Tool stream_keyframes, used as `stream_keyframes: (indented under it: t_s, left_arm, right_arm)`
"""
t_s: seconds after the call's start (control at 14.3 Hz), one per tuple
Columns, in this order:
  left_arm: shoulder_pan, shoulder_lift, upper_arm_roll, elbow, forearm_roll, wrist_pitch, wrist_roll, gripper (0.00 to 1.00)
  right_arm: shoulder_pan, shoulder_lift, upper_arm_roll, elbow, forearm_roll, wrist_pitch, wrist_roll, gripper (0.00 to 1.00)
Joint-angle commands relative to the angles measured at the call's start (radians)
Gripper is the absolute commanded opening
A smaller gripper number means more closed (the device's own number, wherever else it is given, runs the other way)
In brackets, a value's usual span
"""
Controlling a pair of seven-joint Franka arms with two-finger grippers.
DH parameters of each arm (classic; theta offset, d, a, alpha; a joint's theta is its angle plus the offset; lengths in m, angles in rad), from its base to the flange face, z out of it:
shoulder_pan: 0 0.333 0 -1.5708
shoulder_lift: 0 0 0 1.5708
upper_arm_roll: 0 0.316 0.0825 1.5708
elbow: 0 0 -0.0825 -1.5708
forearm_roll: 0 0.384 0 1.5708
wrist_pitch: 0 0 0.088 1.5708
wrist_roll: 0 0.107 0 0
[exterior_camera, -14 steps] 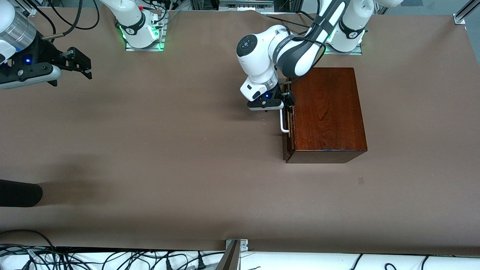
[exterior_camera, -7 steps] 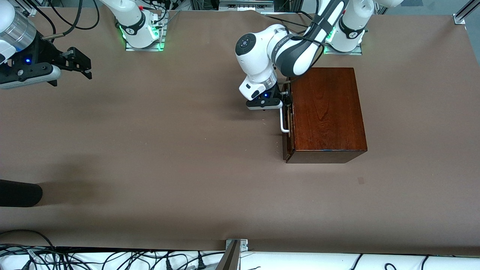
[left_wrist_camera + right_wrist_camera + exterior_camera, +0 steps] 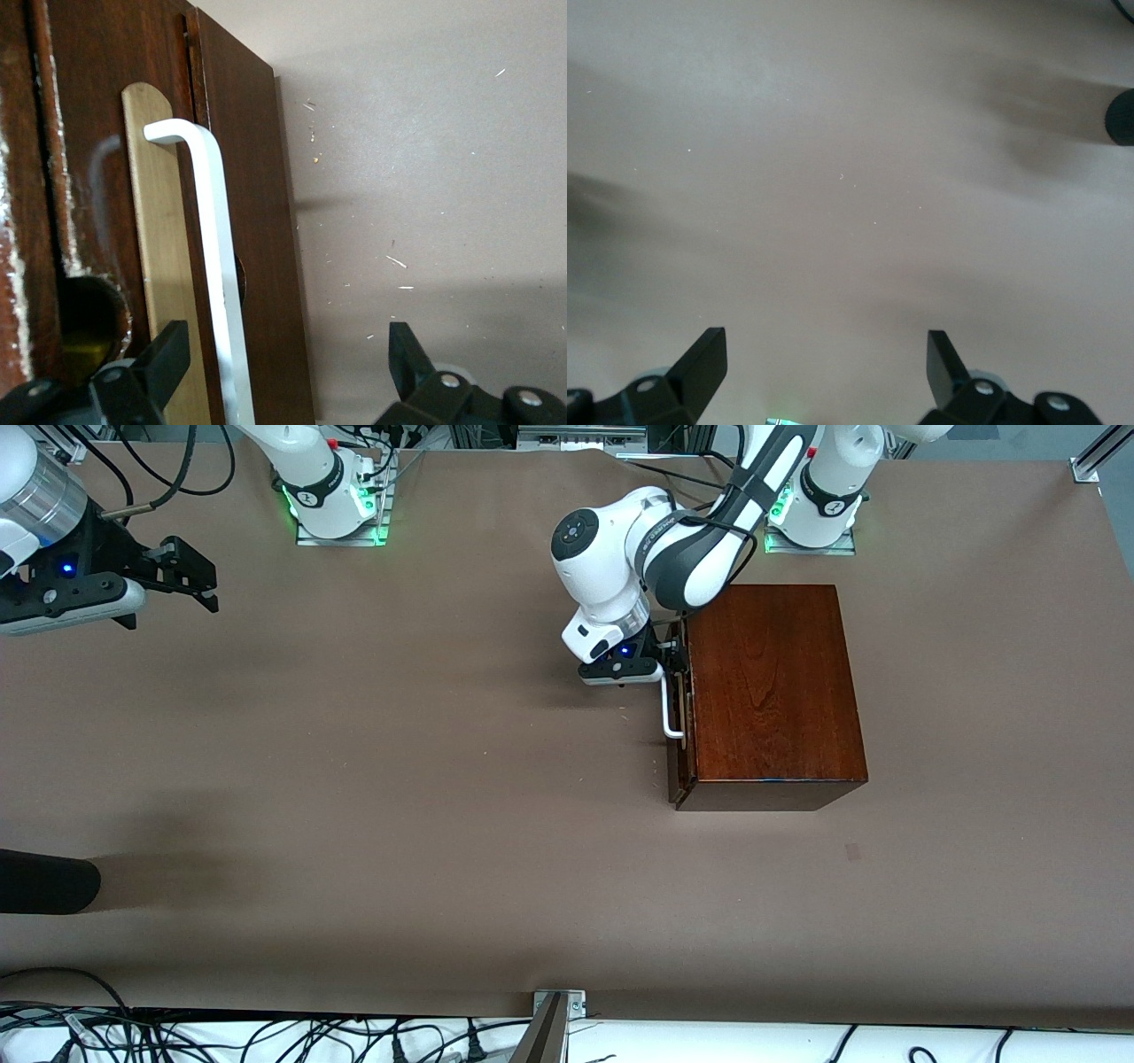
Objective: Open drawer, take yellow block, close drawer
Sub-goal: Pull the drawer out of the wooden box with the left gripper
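Drawer (image 3: 680, 717) sits shut in the wooden box (image 3: 771, 691), upper right of centre in your front view, toward the left arm's end of the table (image 3: 399, 779). Left tool (image 3: 675, 662) is at the drawer front with its fingers spread, straddling the white handle (image 3: 217, 266) without clamping it. Right tool (image 3: 190, 576) waits in the upper left of the frame, jaws wide apart, holding nothing, over bare table. You get no sight of the yellow block.
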Motion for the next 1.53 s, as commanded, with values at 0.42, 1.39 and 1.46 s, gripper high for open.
stream_keyframes:
  t_s: [0.42, 1.39, 1.46]
  left_arm:
    - [-0.011, 0.049, 0.001, 0.030, 0.013, 0.013, -0.026, 1.00]
    - [-0.077, 0.199, -0.013, 0.299, -0.106, 0.013, -0.070, 1.00]
    - [-0.082, 0.213, -0.013, 0.318, -0.106, 0.013, -0.070, 1.00]
  right_arm:
    - [0.015, -0.002, 0.008, 0.013, -0.005, 0.002, 0.013, 1.00]
    - [0.015, -0.001, 0.008, 0.013, -0.005, 0.009, 0.013, 1.00]
    - [0.015, -0.001, 0.006, 0.013, -0.005, 0.012, 0.013, 1.00]
